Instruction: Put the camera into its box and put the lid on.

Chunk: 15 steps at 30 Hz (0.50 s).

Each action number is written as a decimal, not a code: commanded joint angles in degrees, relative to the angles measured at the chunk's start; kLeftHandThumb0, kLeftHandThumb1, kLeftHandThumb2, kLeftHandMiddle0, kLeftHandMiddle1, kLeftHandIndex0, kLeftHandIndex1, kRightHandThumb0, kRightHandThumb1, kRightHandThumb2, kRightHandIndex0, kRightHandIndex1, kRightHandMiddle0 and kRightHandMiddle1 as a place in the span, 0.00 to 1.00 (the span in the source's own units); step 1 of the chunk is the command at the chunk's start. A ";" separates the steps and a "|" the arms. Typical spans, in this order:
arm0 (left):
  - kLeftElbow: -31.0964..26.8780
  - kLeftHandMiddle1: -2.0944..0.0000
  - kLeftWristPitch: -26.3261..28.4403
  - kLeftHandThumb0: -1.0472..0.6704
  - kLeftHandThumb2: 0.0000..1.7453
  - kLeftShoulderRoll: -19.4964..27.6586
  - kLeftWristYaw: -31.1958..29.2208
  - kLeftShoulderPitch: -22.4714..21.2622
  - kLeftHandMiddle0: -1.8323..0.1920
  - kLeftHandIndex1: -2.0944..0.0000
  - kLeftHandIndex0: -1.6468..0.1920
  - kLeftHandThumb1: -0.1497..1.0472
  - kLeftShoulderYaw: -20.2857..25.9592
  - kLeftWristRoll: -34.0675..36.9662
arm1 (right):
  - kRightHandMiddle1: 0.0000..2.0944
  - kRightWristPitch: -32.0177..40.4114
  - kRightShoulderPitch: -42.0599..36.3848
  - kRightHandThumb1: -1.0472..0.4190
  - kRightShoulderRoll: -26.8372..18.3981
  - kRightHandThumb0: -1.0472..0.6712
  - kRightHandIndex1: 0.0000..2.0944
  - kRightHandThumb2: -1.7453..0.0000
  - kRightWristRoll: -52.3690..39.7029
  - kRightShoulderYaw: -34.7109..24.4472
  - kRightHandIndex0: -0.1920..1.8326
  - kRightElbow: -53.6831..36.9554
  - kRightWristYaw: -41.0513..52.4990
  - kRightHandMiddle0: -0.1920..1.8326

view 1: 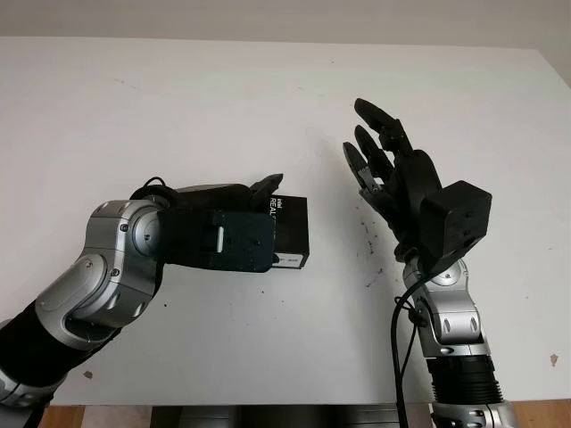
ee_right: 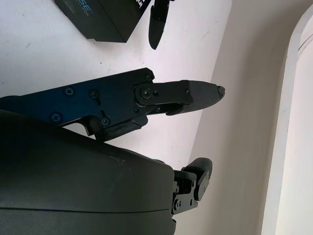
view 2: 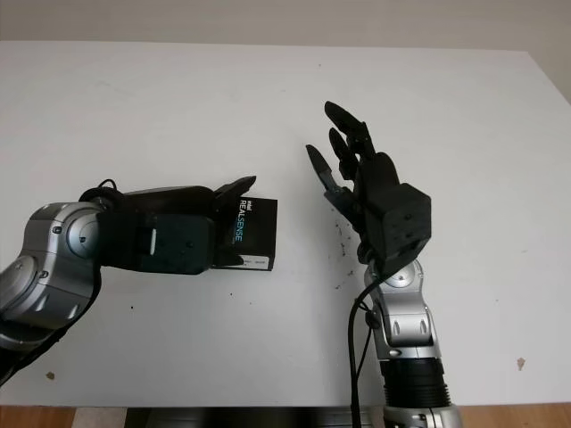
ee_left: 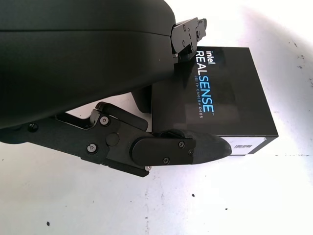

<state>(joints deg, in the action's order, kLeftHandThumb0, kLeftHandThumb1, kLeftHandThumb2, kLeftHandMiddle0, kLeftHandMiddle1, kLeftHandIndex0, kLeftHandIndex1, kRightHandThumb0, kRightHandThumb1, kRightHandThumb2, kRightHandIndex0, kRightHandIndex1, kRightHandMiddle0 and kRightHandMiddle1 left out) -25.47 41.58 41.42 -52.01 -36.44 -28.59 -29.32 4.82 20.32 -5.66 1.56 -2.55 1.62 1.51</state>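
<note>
- Left hand (view 1: 254, 201) lies over the near-left part of the black box (view 1: 293, 234), which sits on the white counter (view 1: 268, 107); a finger (view 1: 266, 185) reaches over the box's far edge.
- From the head views, the arm and its wrist camera cover much of the box, so only its right end with white lettering and a pale label strip on the near side can be seen.
- Seen from the left wrist, the box lid (ee_left: 220, 93) is on and reads "intel REALSENSE"; one finger (ee_left: 188, 34) touches the far edge by the lettering, and a thick finger (ee_left: 181, 149) lies along the near edge just beside the barcode label (ee_left: 244, 145). The fingers bracket the box from both long sides, clamped on it as far as this view tells.
- Right hand (view 2: 343, 174) is raised above the counter, to the right of the box and apart from it, open and holding nothing.
- Right wrist view adds a corner of the box (ee_right: 98, 17) with the tip of a left-hand finger (ee_right: 157, 19) at its edge, well beyond the right hand's own fingers (ee_right: 186, 95).
- Small dark specks (view 1: 368, 241) mark the counter between the box and the right arm.
</note>
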 commanded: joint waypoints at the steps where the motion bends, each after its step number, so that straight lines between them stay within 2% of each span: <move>1: 0.58 1.00 0.27 0.20 0.23 -0.42 -1.86 1.80 1.00 1.00 1.00 1.00 -1.82 -0.04 | 0.26 -0.38 -0.45 0.00 -0.12 0.24 0.03 0.84 -0.28 -0.17 0.20 -0.93 0.06 0.11; 7: 1.13 1.00 -1.42 0.16 0.27 0.36 -3.74 1.87 1.00 1.00 1.00 1.00 -2.13 -1.18 | 0.26 -0.33 -0.47 0.00 -0.15 0.25 0.03 0.84 -0.69 -0.28 0.20 -0.97 0.20 0.10; 10: 1.65 1.00 -4.80 0.13 0.32 1.49 -4.30 2.37 1.00 1.00 1.00 1.00 -2.14 -2.05 | 0.26 0.10 -0.45 0.00 -0.24 0.25 0.03 0.84 -0.45 -0.16 0.20 -1.21 0.11 0.10; 11: 1.84 1.00 -7.29 0.13 0.34 2.20 -3.66 2.81 1.00 1.00 1.00 1.00 -2.15 -2.83 | 0.26 -0.02 -0.43 0.00 -0.24 0.25 0.03 0.84 -0.54 -0.18 0.19 -1.17 0.20 0.10; 13: 2.58 1.00 -16.14 0.12 0.36 4.77 -0.14 3.98 1.00 1.00 1.00 1.00 -2.60 -6.60 | 0.25 -0.21 -0.44 0.00 -0.42 0.26 0.02 0.84 -0.56 -0.18 0.19 -1.12 0.43 0.10; 15: 4.97 1.00 -31.10 0.10 0.40 10.42 10.35 5.34 1.00 1.00 1.00 1.00 -4.91 -17.85 | 0.25 -0.19 -0.42 0.00 -0.37 0.26 0.03 0.84 -0.70 -0.33 0.19 -1.17 0.49 0.10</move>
<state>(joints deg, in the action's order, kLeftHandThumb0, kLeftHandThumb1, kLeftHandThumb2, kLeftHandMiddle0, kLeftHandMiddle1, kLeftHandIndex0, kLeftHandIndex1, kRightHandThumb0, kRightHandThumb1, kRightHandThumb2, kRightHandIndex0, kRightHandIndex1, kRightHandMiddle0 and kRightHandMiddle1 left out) -22.65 17.60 47.83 -46.12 -34.03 -30.70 -42.06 4.81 20.31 -5.68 1.08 -2.69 1.63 1.94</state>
